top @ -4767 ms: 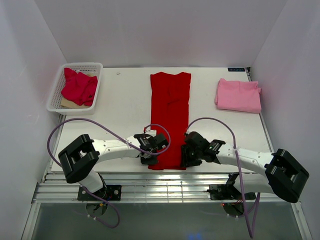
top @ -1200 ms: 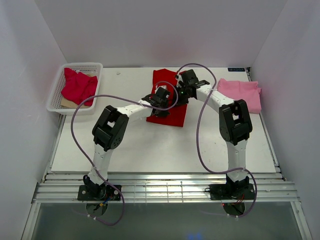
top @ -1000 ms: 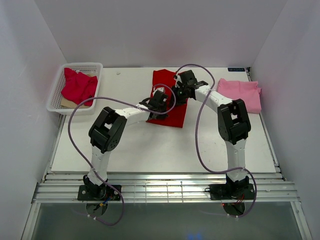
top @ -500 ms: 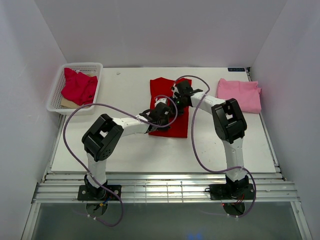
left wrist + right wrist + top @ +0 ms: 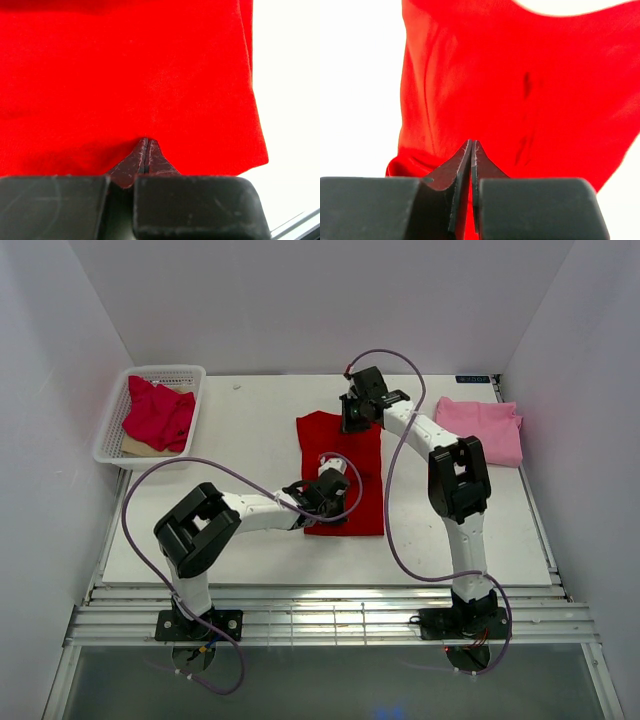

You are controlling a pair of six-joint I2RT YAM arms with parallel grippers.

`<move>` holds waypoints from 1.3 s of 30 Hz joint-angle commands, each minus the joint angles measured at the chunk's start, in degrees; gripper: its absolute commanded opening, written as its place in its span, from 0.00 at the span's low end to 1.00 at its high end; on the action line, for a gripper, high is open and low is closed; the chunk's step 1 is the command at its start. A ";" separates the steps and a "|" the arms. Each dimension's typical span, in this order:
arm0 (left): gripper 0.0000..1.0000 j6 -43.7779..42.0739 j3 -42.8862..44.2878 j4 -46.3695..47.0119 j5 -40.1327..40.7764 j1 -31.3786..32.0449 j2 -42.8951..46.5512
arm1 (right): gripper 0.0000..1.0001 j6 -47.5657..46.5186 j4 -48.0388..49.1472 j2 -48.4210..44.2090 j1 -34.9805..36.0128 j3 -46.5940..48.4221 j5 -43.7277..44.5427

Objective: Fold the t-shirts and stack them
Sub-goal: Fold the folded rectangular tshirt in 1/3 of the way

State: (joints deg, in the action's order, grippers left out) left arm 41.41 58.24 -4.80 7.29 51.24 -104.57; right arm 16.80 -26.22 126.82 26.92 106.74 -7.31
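Since the preceding frame, the folded bright red cloth t-shirt (image 5: 350, 465) has slid nearer on the white table (image 5: 230, 530). It lies mid-table, long axis near–far. The left gripper (image 5: 328, 492) is at its near end and the right gripper (image 5: 350, 420) at its far end, both with fingers pressed together against the cloth. The small far-edge label (image 5: 472, 379) is illegible.

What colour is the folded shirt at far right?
The folded shirt is light pink, clearest in the top external view.

Open table (image 5: 250, 435) between t-shirt (image 5: 360, 478) and basket (image 5: 168, 372)
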 commanded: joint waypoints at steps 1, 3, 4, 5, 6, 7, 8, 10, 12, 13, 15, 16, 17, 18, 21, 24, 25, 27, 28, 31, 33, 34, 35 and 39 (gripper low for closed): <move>0.00 0.51 -1.99 -6.45 -1.31 1.31 0.77 | 0.08 -3.08 -1.99 -2.45 -0.99 3.57 3.89; 0.00 0.34 -0.76 -6.63 -1.14 1.67 1.74 | 0.08 -3.09 -2.26 -3.77 -0.99 2.17 2.40; 0.00 0.25 -0.15 -6.80 -0.96 1.75 2.09 | 0.08 -3.09 -2.26 -6.04 -0.99 -0.54 1.35; 0.00 0.17 1.25 -7.06 -0.44 1.84 2.88 | 0.08 -3.09 -2.09 -7.46 -0.73 -2.39 0.38; 0.00 0.16 2.13 -8.11 -0.09 1.84 3.32 | 0.08 -3.17 -1.21 -9.21 -0.55 -4.50 -1.11; 0.00 0.08 2.93 -8.64 0.27 1.84 3.67 | 0.08 -3.35 -0.94 -12.97 -0.20 -8.96 -1.91; 0.00 -0.01 4.15 -8.91 0.70 1.84 4.11 | 0.08 -3.26 -0.59 -14.92 0.32 -11.35 -2.53; 0.00 -0.10 4.95 -9.70 2.20 1.84 5.60 | 0.08 -3.17 0.99 -20.90 1.03 -16.45 -4.98; 0.00 -0.19 5.74 -9.97 3.16 1.84 7.01 | 0.09 -2.21 1.87 -24.24 1.91 -23.74 -7.35; 0.00 -0.01 5.92 -9.88 3.95 1.84 7.54 | 0.09 -1.77 2.83 -26.95 2.17 -26.12 -7.80; 0.00 0.08 6.71 -9.79 4.57 1.84 8.16 | 0.08 -0.45 4.06 -28.99 2.79 -32.63 -8.50; 0.00 0.16 7.06 -9.71 5.10 1.84 8.33 | 0.08 -0.10 5.03 -30.48 2.96 -34.56 -8.68; 0.00 0.16 7.33 -9.53 5.28 1.84 8.33 | 0.08 0.42 6.17 -30.84 3.05 -36.15 -8.86; 0.00 0.08 7.59 -9.18 5.54 1.84 8.25 | 0.08 0.95 6.70 -31.02 3.05 -38.34 -9.56; 0.00 -0.98 8.73 -9.09 6.07 1.84 6.06 | 0.08 1.66 7.58 -29.72 3.23 -40.02 -10.70; 0.00 -1.59 9.00 -9.00 5.98 1.84 3.42 | 0.08 1.66 8.11 -27.26 3.49 -39.68 -11.14; 0.00 -1.68 9.00 -8.83 5.81 1.84 2.72 | 0.08 1.75 8.11 -26.37 3.49 -39.07 -11.23; 0.00 -1.86 8.65 -8.48 5.02 1.84 0.87 | 0.08 1.66 8.20 -24.10 3.58 -38.28 -11.76; 0.00 -1.94 8.39 -8.39 4.75 1.84 0.34 | 0.08 1.75 8.29 -23.30 3.58 -37.49 -11.94; 0.00 -2.12 6.89 -8.21 3.61 1.93 -1.07 | 0.08 1.57 8.38 -20.75 3.67 -35.56 -11.94; 0.00 -2.03 5.23 -7.69 2.65 1.84 -0.90 | 0.08 1.31 8.11 -18.82 3.58 -34.32 -11.76; 0.00 -1.95 4.61 -7.42 2.29 1.93 -0.63 | 0.08 1.31 7.59 -18.11 3.58 -33.71 -11.76; 0.00 -1.77 3.39 -7.33 2.03 1.93 -0.37 | 0.08 1.05 7.32 -17.50 3.58 -32.57 -11.67; 0.00 -1.24 0.31 -6.72 1.32 2.54 1.74 | 0.08 0.17 6.53 -14.42 3.49 -30.45 -10.45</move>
State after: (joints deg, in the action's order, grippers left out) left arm 40.10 61.56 -10.22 10.50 52.88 -105.45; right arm 17.82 -20.38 111.37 30.46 72.82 -18.11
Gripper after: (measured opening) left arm 0.021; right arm 0.078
